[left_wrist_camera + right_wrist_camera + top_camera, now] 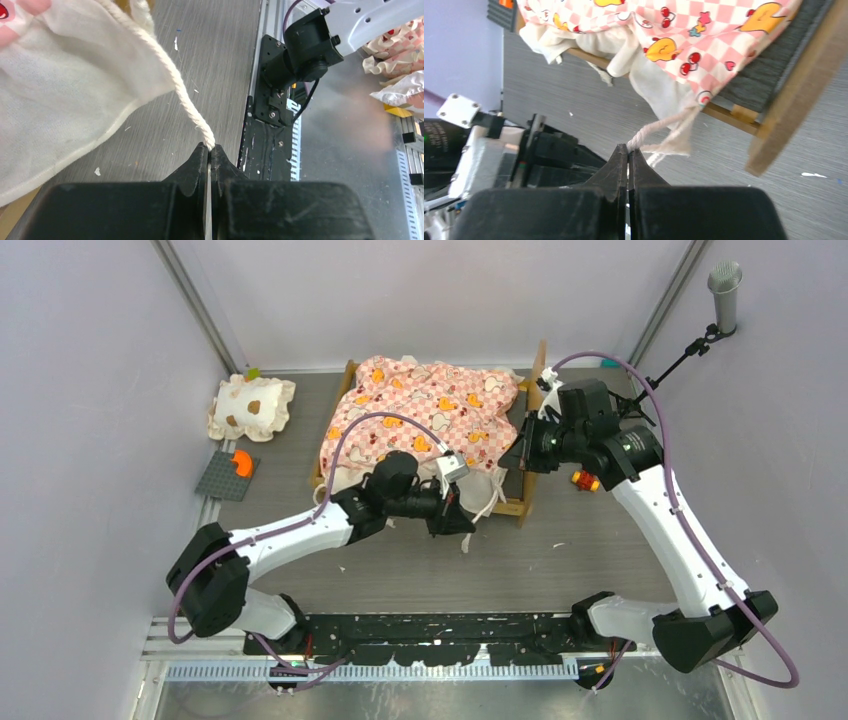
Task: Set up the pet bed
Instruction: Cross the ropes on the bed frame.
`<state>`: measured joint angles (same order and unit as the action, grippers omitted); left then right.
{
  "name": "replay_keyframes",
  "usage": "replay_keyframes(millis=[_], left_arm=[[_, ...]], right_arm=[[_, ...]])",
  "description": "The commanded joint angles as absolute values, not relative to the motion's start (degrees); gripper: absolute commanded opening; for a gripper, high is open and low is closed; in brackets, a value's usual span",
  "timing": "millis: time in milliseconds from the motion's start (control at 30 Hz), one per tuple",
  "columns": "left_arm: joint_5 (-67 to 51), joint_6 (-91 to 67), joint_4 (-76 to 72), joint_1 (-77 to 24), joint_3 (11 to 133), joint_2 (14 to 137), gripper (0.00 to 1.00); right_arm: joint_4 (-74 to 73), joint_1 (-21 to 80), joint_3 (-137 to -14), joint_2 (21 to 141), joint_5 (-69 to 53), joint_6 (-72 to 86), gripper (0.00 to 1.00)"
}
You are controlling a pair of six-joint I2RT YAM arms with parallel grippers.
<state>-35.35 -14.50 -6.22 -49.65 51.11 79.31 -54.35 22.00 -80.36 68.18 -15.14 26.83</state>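
Observation:
The pet bed (528,502) is a light-wood frame at mid table, with the pink checkered mattress (425,405) lying over it, its cream ruffle hanging at the near edge. My left gripper (452,518) is shut on a white tie cord (192,107) of the mattress, below the near edge; the cord runs up to the cream ruffle (60,95). My right gripper (520,455) is shut on another white tie cord (659,127) at the mattress corner by the bed's wooden rail (794,105). The mattress (684,30) shows above that cord.
A small cream ruffled pillow (251,406) with brown spots lies at the back left. A grey baseplate (226,477) with an orange piece sits in front of it. A small red and yellow toy (584,480) lies right of the bed. A microphone stand (722,300) stands at back right.

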Motion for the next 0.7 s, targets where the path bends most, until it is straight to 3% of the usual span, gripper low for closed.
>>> replay_keyframes(millis=[0,367,667], left_arm=[[-34.23,-17.90,-14.71,-49.95,50.36,81.64,0.00],[-32.87,-23.29,-31.09,-54.43,48.32,91.42,0.00],[-27.88,-24.06,-35.68,-55.48,43.98,87.99,0.00]], right_arm=[[-51.26,21.99,-82.64,69.26,-22.54,28.21,0.01],[-46.18,21.99,-81.64,69.79,-27.56,35.38,0.01],[-41.35,22.13,-79.99,70.37,-18.79,42.26,0.03]])
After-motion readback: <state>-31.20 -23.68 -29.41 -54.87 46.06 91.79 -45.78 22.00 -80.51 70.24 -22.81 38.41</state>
